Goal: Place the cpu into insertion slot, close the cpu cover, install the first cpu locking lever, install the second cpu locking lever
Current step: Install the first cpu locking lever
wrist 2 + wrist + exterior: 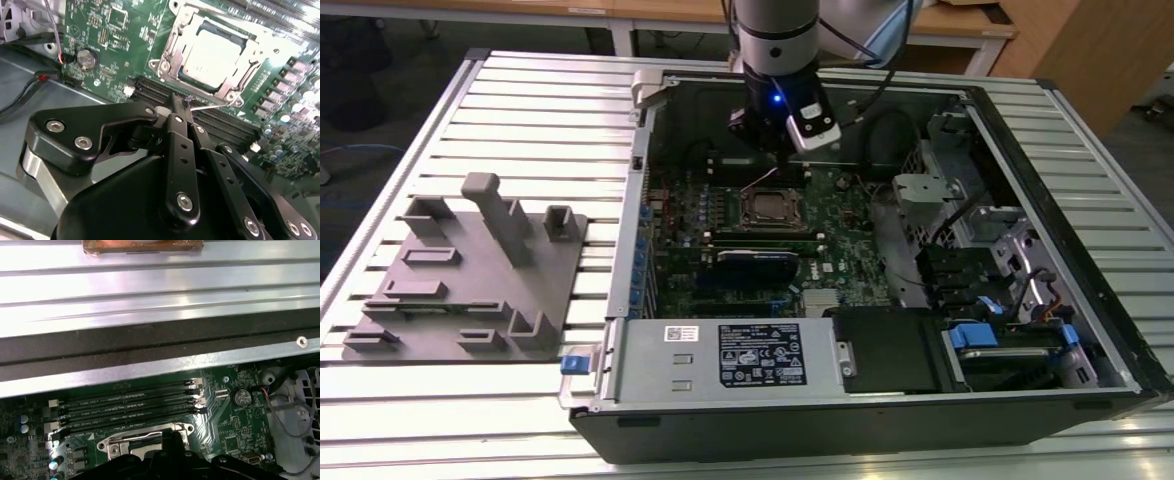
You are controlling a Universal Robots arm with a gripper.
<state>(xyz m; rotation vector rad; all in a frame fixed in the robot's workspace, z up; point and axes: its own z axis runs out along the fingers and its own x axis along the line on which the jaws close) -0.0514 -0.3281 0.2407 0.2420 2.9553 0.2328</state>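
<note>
Fingers [180, 145] pinched narrow, the gripper [176, 102] tip sat low beside the thin locking lever [210, 105]. The cpu [212, 52] lay in the insertion slot [767, 207], cpu cover [248, 59] down over it.

One arm [774, 40] carried one gripper [176, 100]. One open computer case [854, 415] filled the centre and right of the exterior view. It held one green motherboard [847, 215], one insertion slot [767, 207], one cpu [212, 52], one cpu cover [250, 50], several long memory slots [130, 407], one coin battery [86, 58] and one power-supply box [720, 360]. One grey fixture plate [454, 300] lay at the exterior view's left.
</note>
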